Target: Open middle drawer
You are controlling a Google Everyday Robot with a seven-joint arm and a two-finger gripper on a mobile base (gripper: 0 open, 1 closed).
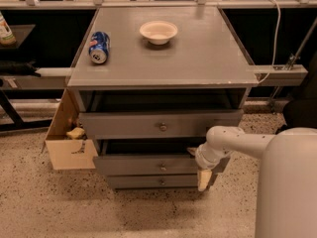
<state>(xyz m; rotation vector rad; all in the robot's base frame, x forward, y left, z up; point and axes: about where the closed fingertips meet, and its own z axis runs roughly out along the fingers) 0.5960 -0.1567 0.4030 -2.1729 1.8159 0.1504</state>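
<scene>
A can (99, 47) lies on its side near an empty-looking bowl (158, 31) on the cabinet top (198, 58); an open box (69, 155) at the cabinet's left holds a yellowish lump (76, 133). Below the top drawer (129, 125), the middle drawer (133, 165) is partly out. The gripper (203, 179) hangs at that drawer's right end; it is open.
</scene>
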